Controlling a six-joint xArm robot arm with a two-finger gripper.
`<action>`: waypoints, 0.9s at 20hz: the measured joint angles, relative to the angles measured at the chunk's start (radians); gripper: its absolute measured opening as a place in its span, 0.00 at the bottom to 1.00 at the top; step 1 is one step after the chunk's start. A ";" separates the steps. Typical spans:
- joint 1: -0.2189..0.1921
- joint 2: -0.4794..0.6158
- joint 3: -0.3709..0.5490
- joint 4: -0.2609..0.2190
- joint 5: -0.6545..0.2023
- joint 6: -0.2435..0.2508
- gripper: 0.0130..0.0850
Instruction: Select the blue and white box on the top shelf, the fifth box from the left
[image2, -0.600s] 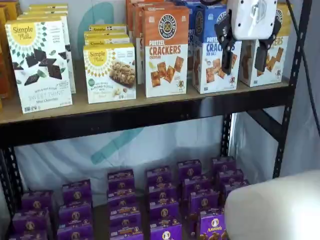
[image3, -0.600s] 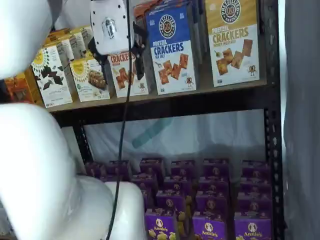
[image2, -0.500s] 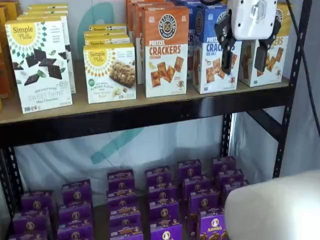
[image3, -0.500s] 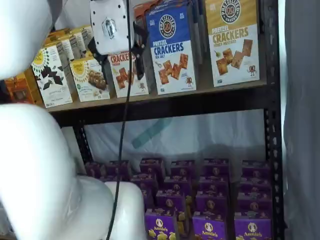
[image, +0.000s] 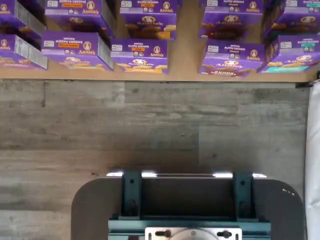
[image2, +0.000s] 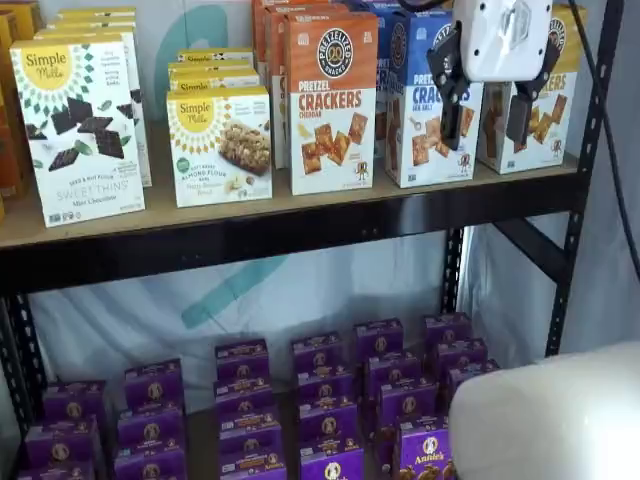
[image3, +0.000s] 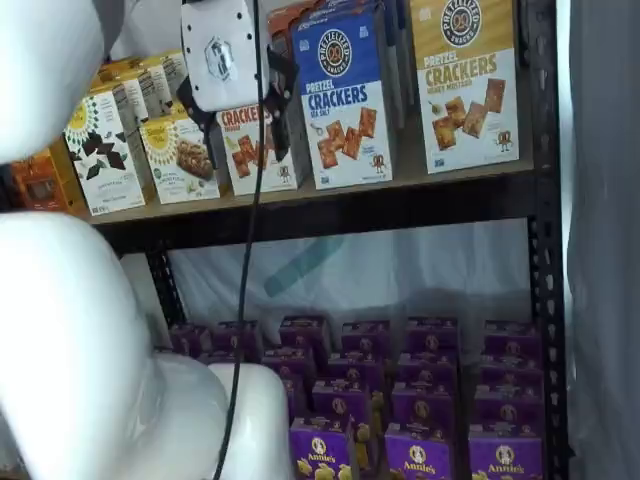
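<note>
Both shelf views showed the gripper (image2: 484, 112) a touch lower than half a second earlier, hanging in front of the top shelf (image2: 300, 225) with its two black fingers spread, a plain gap between them and nothing held. The blue and white box (image2: 425, 100) stood upright on that shelf, between the orange-topped Cheddar box (image2: 331, 100) and the yellow-topped cracker box (image3: 466, 80). Judging by the small descent, the approach was under way and the box untouched.
</note>
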 joint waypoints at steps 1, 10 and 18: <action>0.003 -0.001 0.003 -0.002 -0.007 0.002 1.00; 0.049 0.023 -0.007 -0.040 -0.072 0.034 1.00; 0.037 0.086 -0.072 -0.061 -0.085 0.018 1.00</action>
